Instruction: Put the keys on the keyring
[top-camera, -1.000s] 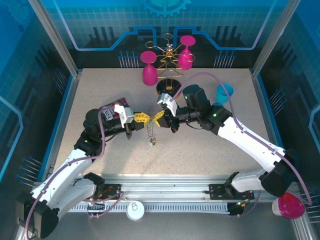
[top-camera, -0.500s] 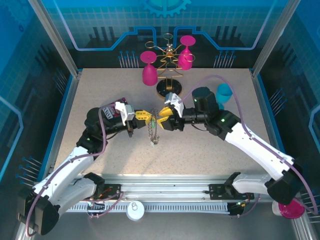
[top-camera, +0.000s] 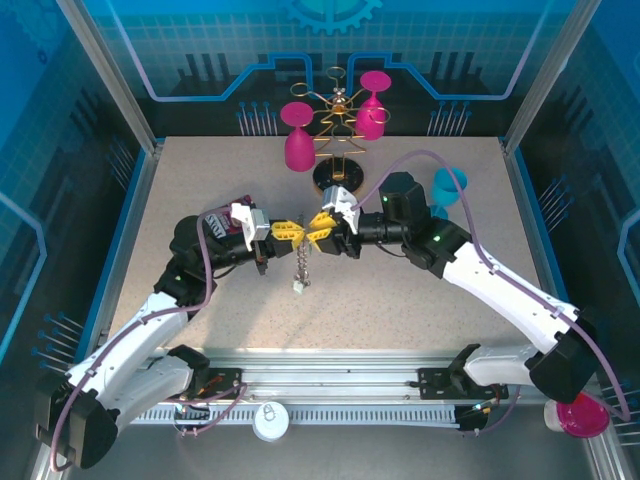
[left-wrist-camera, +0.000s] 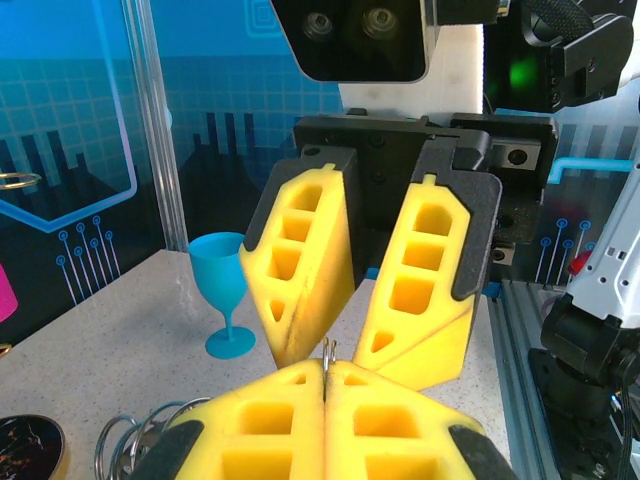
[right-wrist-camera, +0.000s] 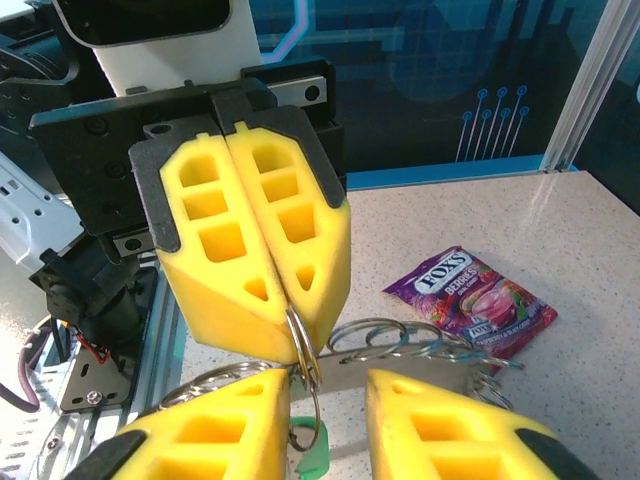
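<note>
My left gripper (top-camera: 290, 230) (left-wrist-camera: 328, 365) is shut on a thin steel ring (left-wrist-camera: 328, 350) of the keyring, held above the table. The rest of the keyring (top-camera: 302, 262) hangs below as a string of linked rings (right-wrist-camera: 420, 338). A small pale piece (top-camera: 298, 287) dangles at its bottom end. A green key head (right-wrist-camera: 320, 455) hangs from the pinched ring (right-wrist-camera: 303, 345). My right gripper (top-camera: 318, 235) (right-wrist-camera: 330, 385) faces the left one tip to tip. It is open, and the pinched ring passes between its fingers (left-wrist-camera: 425, 275), close to one pad.
A gold glass rack (top-camera: 338, 115) with two pink glasses stands at the back on a dark round base (top-camera: 333, 178). A blue glass (top-camera: 448, 185) (left-wrist-camera: 222, 290) stands right of it. A purple candy packet (right-wrist-camera: 468, 298) lies on the table by the left wrist.
The right gripper has risen slightly and turned a little. The hanging string of rings has swung a little to the left. The left gripper stays shut on the ring.
</note>
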